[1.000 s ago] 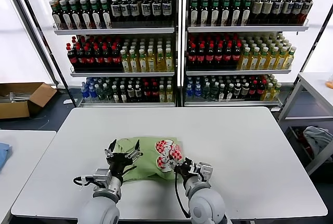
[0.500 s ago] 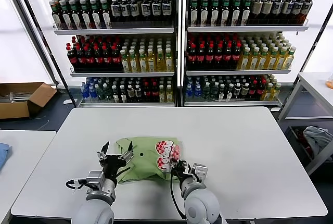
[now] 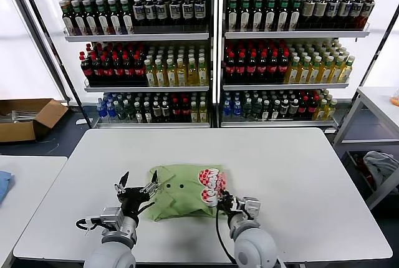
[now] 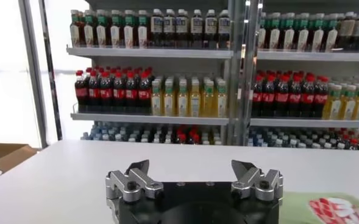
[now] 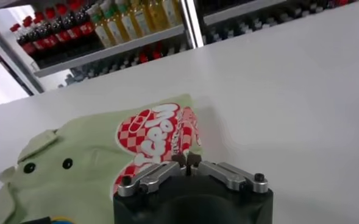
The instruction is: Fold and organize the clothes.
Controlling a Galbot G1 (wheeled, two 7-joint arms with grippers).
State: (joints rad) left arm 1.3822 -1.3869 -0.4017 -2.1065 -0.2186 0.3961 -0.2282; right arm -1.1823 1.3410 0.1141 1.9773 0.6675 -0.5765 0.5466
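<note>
**Folded shirt near front edge, right jaws closed at its corner**

Left gripper (image 3: 135,188) sits at about 8 o'clock of the table (image 3: 280,168), jaws spread wide, nothing between them, just beside the shirt's left edge. Black metal fingers (image 4: 135,178), angular tips.

Light green shirt (image 3: 177,202) lies folded in a rough rectangle at 6 o'clock, close to the front edge; soft cotton, creased, two small dark buttons (image 5: 66,163) near the collar, red-and-white checked graphic (image 3: 211,184) at its right side.

Right gripper (image 5: 186,162) at the shirt's right front corner, jaws pressed together at the fabric edge by the graphic; cloth is pinched.

White smooth tabletop, rounded corners, open room from 9 through 12 to 3 o'clock. Bottle shelves (image 3: 212,50) stand behind at 12.
</note>
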